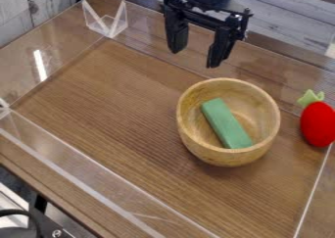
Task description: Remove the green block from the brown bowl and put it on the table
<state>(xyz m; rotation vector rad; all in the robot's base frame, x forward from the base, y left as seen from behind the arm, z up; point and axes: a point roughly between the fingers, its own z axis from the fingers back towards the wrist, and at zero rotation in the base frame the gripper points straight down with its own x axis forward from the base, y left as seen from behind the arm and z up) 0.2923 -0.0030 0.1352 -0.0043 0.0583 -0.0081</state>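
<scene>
At right of centre on the table (105,105), the brown bowl (229,154) holds the green block (224,122), which lies flat and diagonally inside it. At top centre the gripper (197,48) hangs above the table behind the bowl, jaws spread apart and empty. A red strawberry toy (315,120) sits at the right edge.

Cut off at the top edge: arm above the hand (197,46). Clipped at the right edge: red toy (318,122). Bench (105,115) corners lost past left and bottom edges
</scene>
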